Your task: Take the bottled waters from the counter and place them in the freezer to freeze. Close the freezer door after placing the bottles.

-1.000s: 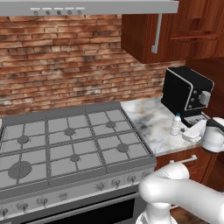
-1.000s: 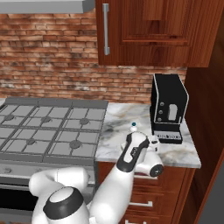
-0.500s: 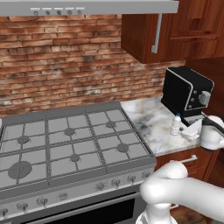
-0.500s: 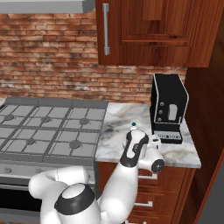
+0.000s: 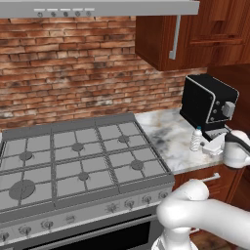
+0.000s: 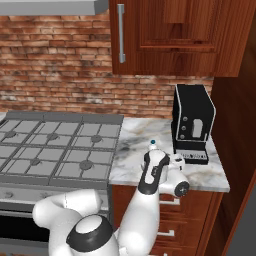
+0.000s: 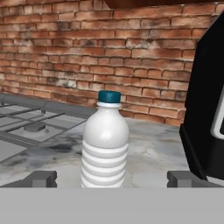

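Fingers [image 7: 43,178] spread apart flank 1 upright bottled water [image 7: 105,144] on the marble counter [image 5: 168,134], brick wall [image 7: 65,52] behind.

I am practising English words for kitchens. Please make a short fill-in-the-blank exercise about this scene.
1. The bottle stands upright on the ___ counter.
2. The bottle's cap is ___.
3. The wall behind the stove is made of ___.
4. The hand faces the bottle with its jaws ___.

Missing words: marble; blue; brick; open
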